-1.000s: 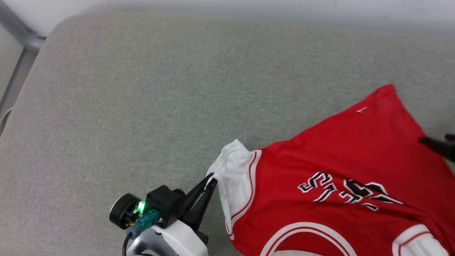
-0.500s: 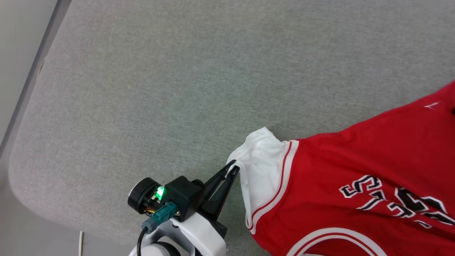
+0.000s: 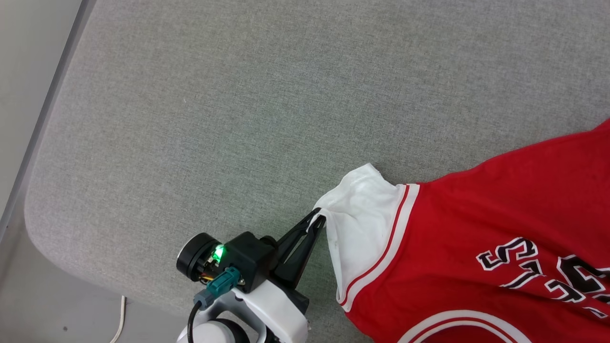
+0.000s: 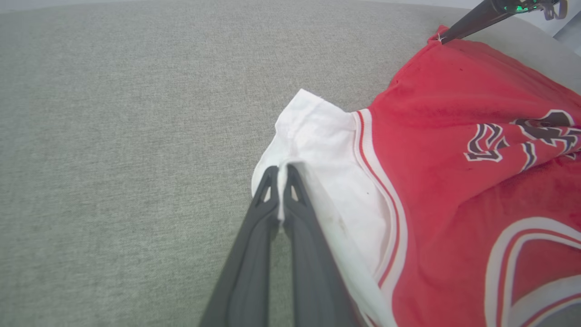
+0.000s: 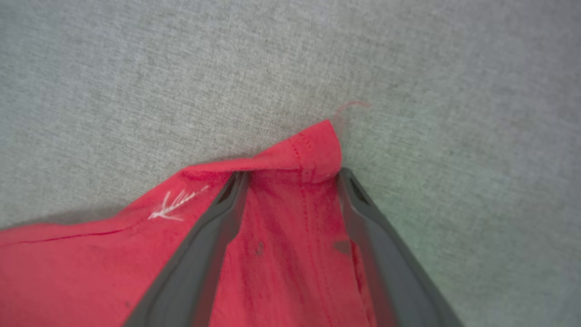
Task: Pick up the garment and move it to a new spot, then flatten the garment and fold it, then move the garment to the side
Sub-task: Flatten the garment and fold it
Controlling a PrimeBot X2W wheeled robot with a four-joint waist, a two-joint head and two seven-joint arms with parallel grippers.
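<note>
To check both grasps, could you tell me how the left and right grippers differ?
The left gripper is shut, pinching the garment at its white sleeve edge; the right gripper is open, straddling its red hem corner. Both are at its edges, over the grey cushion.

The garment [image 3: 476,224] runs past the head view's right edge.

Open grey cushion [image 3: 214,119] left of garment [image 3: 476,224]; garment covers right side.

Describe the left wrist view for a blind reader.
The left gripper is shut on the white sleeve edge of the garment, a red jersey spread on a grey fabric surface. At the top right, the dark tip of the right gripper meets the jersey's far corner.
</note>
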